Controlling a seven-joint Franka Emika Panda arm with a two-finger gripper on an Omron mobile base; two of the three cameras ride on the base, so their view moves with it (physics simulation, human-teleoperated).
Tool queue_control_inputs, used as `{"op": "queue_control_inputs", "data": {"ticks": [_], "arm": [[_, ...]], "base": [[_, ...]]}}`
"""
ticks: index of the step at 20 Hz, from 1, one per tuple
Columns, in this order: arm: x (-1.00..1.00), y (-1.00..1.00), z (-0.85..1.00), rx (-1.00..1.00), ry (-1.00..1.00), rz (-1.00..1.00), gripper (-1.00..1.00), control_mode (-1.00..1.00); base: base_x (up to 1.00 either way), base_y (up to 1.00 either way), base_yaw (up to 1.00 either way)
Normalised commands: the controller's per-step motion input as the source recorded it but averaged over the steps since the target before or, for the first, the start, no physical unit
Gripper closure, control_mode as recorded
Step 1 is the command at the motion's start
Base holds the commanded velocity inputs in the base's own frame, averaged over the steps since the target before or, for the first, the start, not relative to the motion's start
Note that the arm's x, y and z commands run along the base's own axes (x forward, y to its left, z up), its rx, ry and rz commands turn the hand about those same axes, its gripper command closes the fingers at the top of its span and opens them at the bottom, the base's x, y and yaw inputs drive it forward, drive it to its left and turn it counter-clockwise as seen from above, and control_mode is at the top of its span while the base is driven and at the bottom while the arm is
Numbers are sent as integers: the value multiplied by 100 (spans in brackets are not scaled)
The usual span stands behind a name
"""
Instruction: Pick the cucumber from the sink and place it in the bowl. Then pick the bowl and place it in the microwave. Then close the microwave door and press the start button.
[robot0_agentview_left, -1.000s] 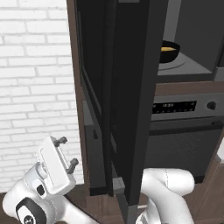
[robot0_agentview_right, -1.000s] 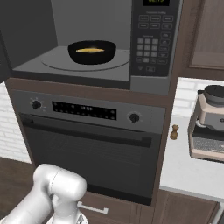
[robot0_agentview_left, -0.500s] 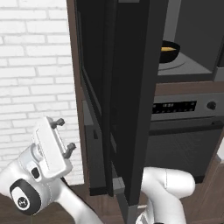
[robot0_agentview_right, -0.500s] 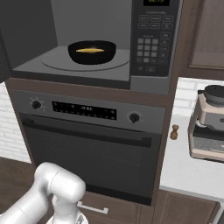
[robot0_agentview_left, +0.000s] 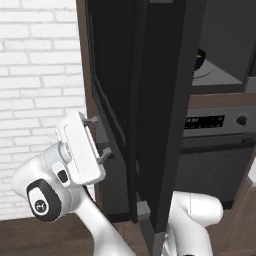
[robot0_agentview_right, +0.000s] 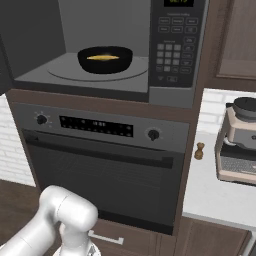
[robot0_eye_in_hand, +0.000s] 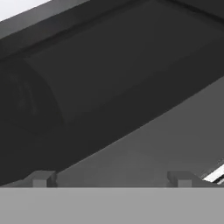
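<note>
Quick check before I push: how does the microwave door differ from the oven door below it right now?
The microwave door is swung wide open, edge-on to the left base camera; the oven door is shut flat. The oven door carries a horizontal bar handle; a vertical one shows on the microwave door. The gripper is at the microwave door's outer face, away from the oven door. Both are dark panels.

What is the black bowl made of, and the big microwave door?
The bowl looks like glossy black ceramic or plastic; its rim catches faint light. The microwave door seems a matte dark grey frame, metal or plastic, around a smooth black window, probably glass. Rendered pictures leave both uncertain.
</note>
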Motion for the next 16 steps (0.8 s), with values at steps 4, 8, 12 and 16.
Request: {"op": "queue_control_inputs", "data": {"ticks": [4, 8, 12, 16], "arm": [[-3, -84, 43, 15, -6, 0, -100, -100], [-6, -92, 39, 16, -6, 0, -100, -100], [-8, -99, 32, 19, -6, 0, -100, -100], [-4, -97, 34, 21, -3, 0, -100, -100]], "base": [[0, 0, 0], [0, 0, 0], [0, 0, 0], [0, 0, 0]]}}
